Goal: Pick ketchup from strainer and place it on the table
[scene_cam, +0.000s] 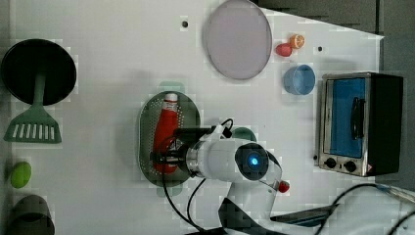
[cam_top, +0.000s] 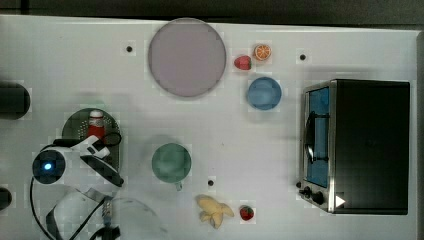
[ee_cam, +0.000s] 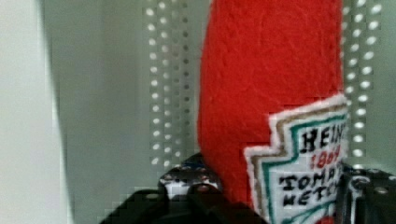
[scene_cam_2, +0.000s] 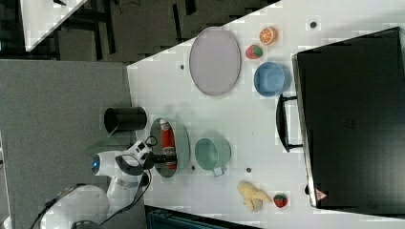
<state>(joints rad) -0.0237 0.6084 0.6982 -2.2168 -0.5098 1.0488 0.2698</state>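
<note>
Jaws: astride the ketchup, touching its sides, grip seemingly closed. Ketchup: lying in strainer. Gripper: low at label. Handling: lift straight up, clear rim, then table.

Ketchup lower half hidden under arm; strainer part covered; pincer grip state unclear.
</note>
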